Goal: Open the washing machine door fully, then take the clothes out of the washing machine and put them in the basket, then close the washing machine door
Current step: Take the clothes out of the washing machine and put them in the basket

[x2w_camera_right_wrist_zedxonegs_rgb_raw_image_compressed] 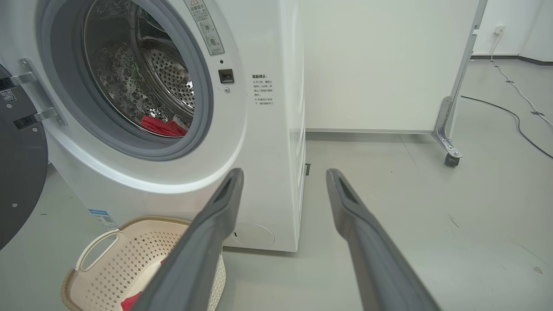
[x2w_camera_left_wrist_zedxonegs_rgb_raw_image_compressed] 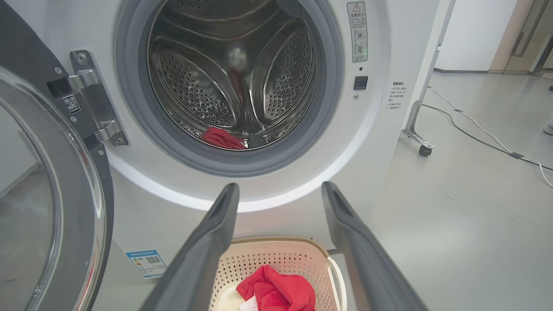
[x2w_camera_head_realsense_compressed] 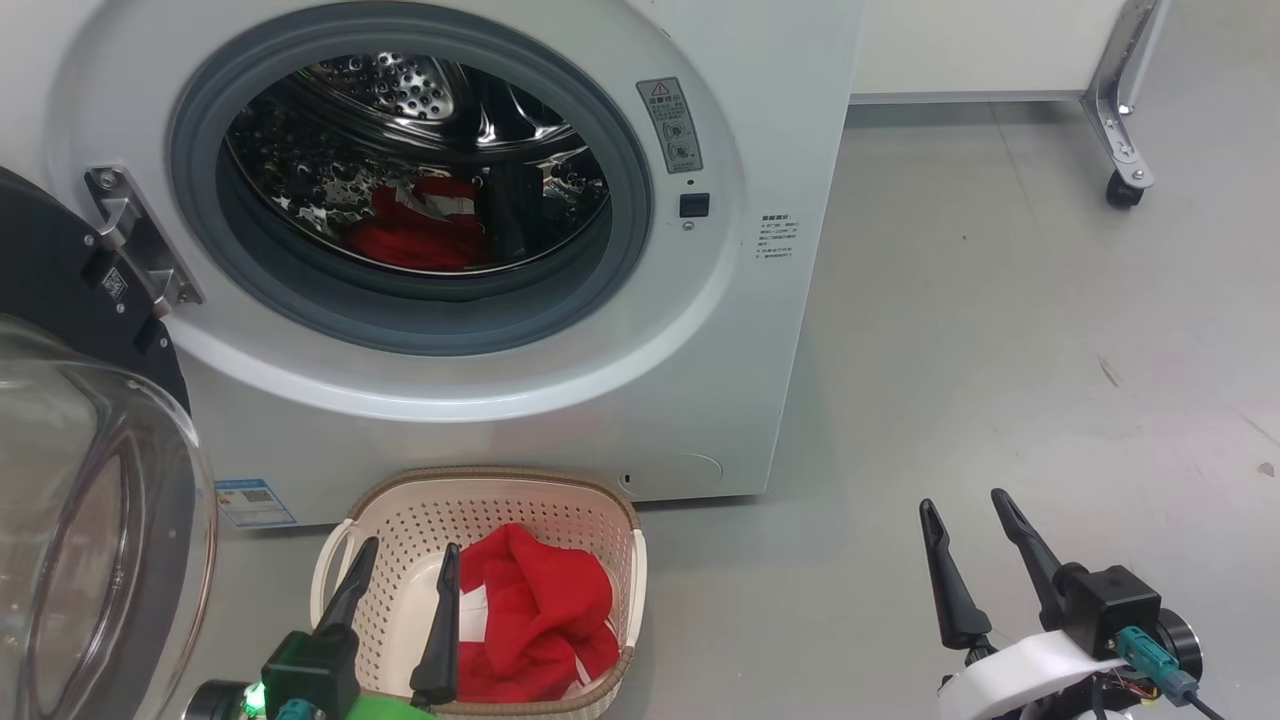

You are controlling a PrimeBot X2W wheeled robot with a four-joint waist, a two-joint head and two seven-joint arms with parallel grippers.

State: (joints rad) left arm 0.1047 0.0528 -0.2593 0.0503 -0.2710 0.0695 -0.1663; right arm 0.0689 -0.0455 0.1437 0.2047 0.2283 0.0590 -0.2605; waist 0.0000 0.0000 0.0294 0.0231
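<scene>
In the head view you see the washing machine (x2w_camera_head_realsense_compressed: pixel 500 420) with its door (x2w_camera_head_realsense_compressed: pixel 60 280) swung open on the left. The picture edge cuts the door off. Red clothes (x2w_camera_head_realsense_compressed: pixel 420 235) lie low in the drum, partly hidden behind the grey ring (x2w_camera_head_realsense_compressed: pixel 400 315). The basket (x2w_camera_head_realsense_compressed: pixel 480 478) sits on the floor (x2w_camera_head_realsense_compressed: pixel 1000 330) just in front of the machine, with a red heap (x2w_camera_head_realsense_compressed: pixel 540 610) inside. Your left gripper (x2w_camera_head_realsense_compressed: pixel 412 545) hangs over the basket, spread wide and holding nothing. Its fingers hide some of the basket. Your right gripper (x2w_camera_head_realsense_compressed: pixel 962 498) is wide and empty too, well off to the right.

In the left wrist view, a small bit of red peeks over the ring. The bottom edge cuts off the basket.

In the right wrist view, one finger covers much of the basket. The floor runs wide on the right, up to a wheeled leg (x2w_camera_right_wrist_zedxonegs_rgb_raw_image_compressed: pixel 449 155).
</scene>
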